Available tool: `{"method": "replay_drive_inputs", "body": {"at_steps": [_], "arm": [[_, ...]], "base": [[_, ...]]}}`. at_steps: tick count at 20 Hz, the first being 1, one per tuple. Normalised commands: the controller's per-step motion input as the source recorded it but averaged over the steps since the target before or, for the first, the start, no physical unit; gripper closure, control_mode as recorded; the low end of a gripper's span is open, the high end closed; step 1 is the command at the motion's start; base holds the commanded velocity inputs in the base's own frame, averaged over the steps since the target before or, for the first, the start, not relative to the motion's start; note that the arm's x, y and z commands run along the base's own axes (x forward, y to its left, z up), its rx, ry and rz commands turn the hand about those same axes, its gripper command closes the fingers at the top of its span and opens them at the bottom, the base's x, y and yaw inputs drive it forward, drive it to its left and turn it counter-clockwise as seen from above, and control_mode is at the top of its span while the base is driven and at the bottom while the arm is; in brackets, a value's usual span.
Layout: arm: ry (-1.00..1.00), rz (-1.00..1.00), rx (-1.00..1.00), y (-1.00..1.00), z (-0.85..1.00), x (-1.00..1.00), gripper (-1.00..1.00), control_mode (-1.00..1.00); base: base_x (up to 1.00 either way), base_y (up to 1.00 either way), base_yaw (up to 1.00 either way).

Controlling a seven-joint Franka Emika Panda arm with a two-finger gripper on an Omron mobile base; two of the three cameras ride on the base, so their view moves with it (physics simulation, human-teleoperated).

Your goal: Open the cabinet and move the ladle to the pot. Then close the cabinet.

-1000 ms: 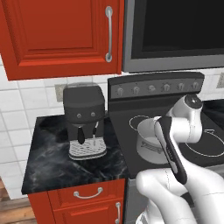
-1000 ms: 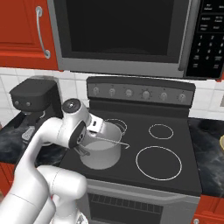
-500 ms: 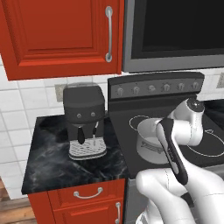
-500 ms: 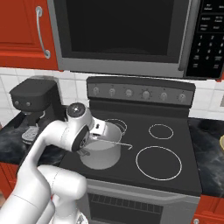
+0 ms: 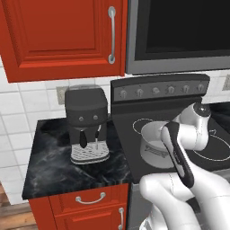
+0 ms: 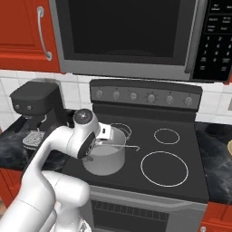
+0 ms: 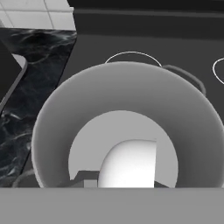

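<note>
- The robot is working on the middle step of the task: it is bringing the thin silver metal ladle [image 6: 123, 146] to the wide silver-grey metal pot [image 6: 107, 161], which is standing on the front left ring of the black stove [image 6: 190, 181].
- The hand [image 6: 100, 141] is hanging just over the pot's rim, pointing down into it. It is clenched, and it seems to be grasping the ladle nearer the bowl than the handle's end.
- In my judgement the ladle is arriving, but it is not yet released. The next move is asking for a gentle opening of the hand so that the ladle is resting inside the pot, and then a straight lift away without catching the rim.
- After that, the closing of the cabinet is waiting.
- The right base view is showing the ladle's thin handle reaching out to the right over the pot's rim, with a small hook at its end.
- The hand view is looking straight into the pot [image 7: 192, 131] and is showing the pale rounded bowl of the ladle [image 7: 129, 164] up at the fingers.
- The left base view is giving the surroundings: the dark coffee machine [image 5: 85, 121] on the black marbled counter [image 5: 49, 166], and above it a shut red panelled door [image 5: 58, 36]. Whether this door belongs to the task's cabinet, I cannot tell. There the arm is covering the hand, and part of the pot [image 5: 152, 143].
</note>
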Motion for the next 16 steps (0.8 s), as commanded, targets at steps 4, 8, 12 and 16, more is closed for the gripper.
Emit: {"method": "replay_drive_inputs", "body": {"at_steps": [4, 8, 12, 16], "arm": [[0.00, 0.04, -0.04, 0.00, -0.01, 0.18, 1.00, -1.00], [0.00, 0.01, -0.03, 0.00, 0.00, 0.17, 1.00, -1.00], [0.00, 0.00, -0.02, 0.00, 0.00, 0.18, 1.00, -1.00], [0.00, 0.00, -0.01, 0.00, -0.04, 0.13, 1.00, -1.00]], "base": [[0.00, 0.00, 0.00], [0.00, 0.00, 0.00], [0.00, 0.00, 0.00], [0.00, 0.00, 0.00]]}}
